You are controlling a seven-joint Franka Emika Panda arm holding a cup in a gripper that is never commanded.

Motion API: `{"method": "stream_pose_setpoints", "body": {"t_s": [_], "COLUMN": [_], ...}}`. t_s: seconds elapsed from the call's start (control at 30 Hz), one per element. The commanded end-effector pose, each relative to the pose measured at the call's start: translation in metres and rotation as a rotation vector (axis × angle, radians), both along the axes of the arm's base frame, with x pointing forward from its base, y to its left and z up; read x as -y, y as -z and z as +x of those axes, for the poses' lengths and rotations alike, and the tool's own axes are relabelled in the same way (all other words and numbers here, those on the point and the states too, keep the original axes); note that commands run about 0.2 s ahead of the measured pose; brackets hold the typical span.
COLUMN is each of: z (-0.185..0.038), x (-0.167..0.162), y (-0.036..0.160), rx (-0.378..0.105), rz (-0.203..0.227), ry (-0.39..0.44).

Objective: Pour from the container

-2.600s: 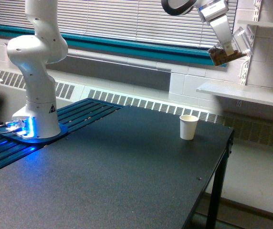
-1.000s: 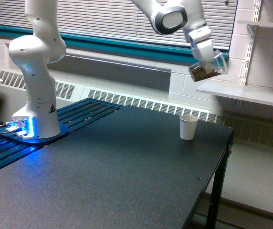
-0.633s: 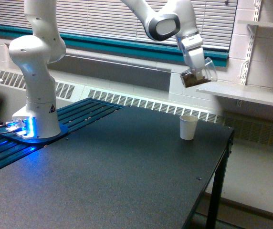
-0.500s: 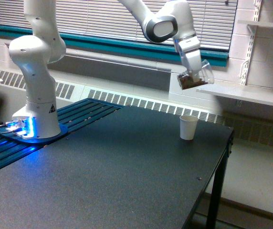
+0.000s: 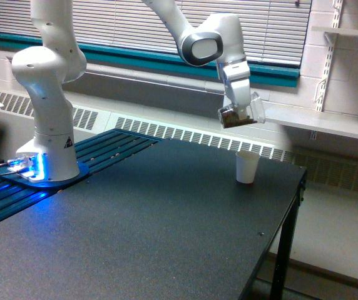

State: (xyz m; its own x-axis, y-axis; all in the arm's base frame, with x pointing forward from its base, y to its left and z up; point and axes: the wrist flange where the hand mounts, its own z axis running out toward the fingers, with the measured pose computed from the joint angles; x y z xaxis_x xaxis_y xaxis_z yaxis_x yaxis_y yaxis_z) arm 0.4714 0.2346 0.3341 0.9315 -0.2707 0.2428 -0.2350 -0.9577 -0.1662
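Note:
The container point(image 5: 241, 113), a small clear plastic cup with brown granules at its bottom, hangs tilted in the air with my gripper point(image 5: 239, 103) shut on it. It is above and slightly to the exterior view's left of a white paper cup point(image 5: 246, 166). That cup stands upright on the black table point(image 5: 141, 231) near its far right corner. The container's mouth points to the exterior view's right. No granules are falling.
The arm's white base point(image 5: 46, 106) stands at the exterior view's left on a blue-lit mount. A white wall shelf point(image 5: 329, 122) runs behind the gripper on the right. The table's right edge point(image 5: 279, 219) drops off close to the paper cup.
The gripper has come down and moved to the exterior view's left with the container, from high near the shelf to just above the paper cup. The paper cup has not moved.

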Motion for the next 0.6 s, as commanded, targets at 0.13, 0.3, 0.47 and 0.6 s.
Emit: {"method": "stream_pose_setpoints", "body": {"t_s": [0.13,0.3,0.47,0.6], "z": [-0.013,-0.016,-0.018,-0.018], "x": [-0.009,-0.011,-0.015,-0.017], "y": [0.015,0.025,0.034,0.042], "rx": [-0.020,-0.037,-0.054,-0.070], "rz": [-0.009,-0.024,-0.031,-0.038], "ry": [-0.024,-0.027,-0.030,-0.030]}}
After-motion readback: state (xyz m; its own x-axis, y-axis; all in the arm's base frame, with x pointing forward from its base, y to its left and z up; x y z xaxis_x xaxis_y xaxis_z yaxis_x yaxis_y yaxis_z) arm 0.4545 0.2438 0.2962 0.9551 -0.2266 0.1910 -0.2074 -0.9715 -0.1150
